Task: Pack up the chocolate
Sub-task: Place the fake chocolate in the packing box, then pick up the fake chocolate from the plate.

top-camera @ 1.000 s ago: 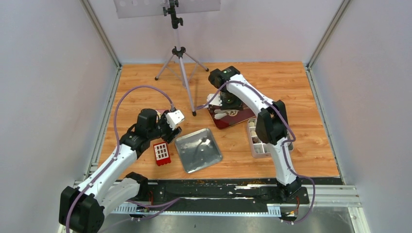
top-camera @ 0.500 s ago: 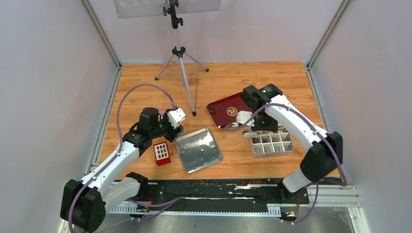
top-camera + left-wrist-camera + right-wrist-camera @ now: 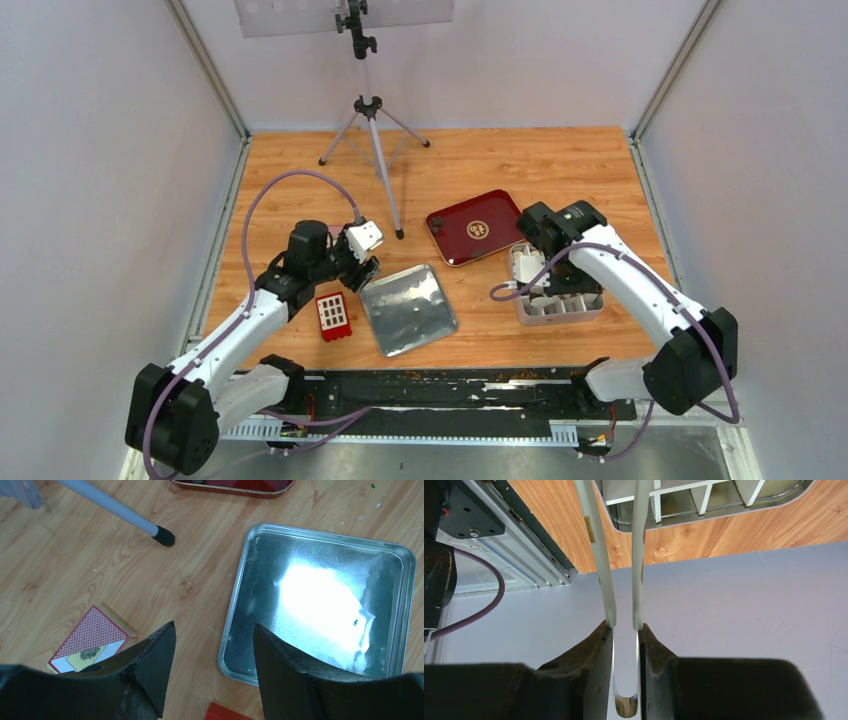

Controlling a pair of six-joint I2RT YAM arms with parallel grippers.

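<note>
Over on the right, the right gripper (image 3: 625, 630) is clamped on a pair of metal tongs (image 3: 639, 555). Its fingers (image 3: 589, 655) press the two arms from both sides, leaving a narrow gap between them. The tongs reach out over the white compartment box (image 3: 531, 311), which sits on the wooden table (image 3: 560, 170) just right of the dark red tray (image 3: 478, 227). The right arm covers most of the box from above.

The chocolate (image 3: 520, 262) is hard to make out. A few small pale shapes in the box's left-hand cells may be pieces, but I cannot be sure at this size.

The left gripper (image 3: 214, 627) hangs with its jaws wide apart and nothing between them, above the left edge of the shiny silver tray (image 3: 390, 610). A red block with white squares (image 3: 333, 315) lies just left of that tray. A red-patterned card (image 3: 92, 640) lies on the wood near the tripod (image 3: 370, 110) foot.
</note>
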